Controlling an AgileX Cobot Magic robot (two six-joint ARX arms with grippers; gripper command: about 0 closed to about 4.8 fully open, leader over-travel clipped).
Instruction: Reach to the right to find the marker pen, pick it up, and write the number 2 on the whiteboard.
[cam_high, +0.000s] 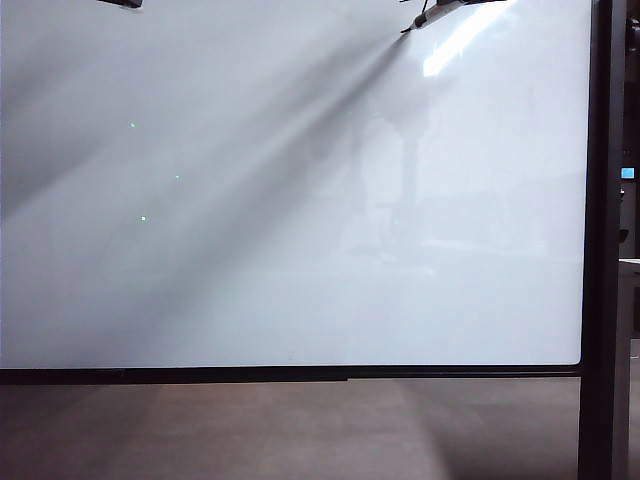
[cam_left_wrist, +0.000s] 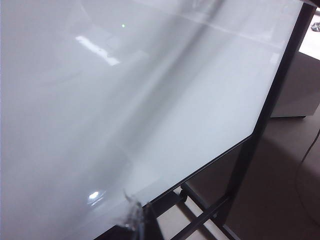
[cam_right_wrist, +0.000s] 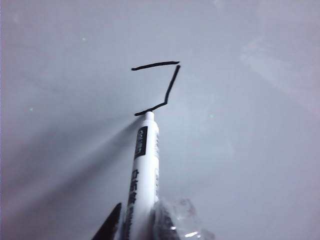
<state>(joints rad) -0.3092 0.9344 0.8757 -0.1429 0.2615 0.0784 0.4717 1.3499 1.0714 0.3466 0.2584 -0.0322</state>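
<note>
Right tool (cam_right_wrist: 137, 222) holds marker pen (cam_right_wrist: 142, 170), tip touching number 2 (cam_right_wrist: 159, 89).

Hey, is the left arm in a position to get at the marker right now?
Probably not. The marker is clamped in the right gripper, its tip on the whiteboard mid-stroke. The left gripper sits elsewhere by the board's lower edge, no marker in its view.

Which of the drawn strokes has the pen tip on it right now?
The short bottom stroke of the number 2. The marker pen, held in the right gripper, has its tip about midway along that stroke; the top bar and diagonal sit beyond the tip.
</note>
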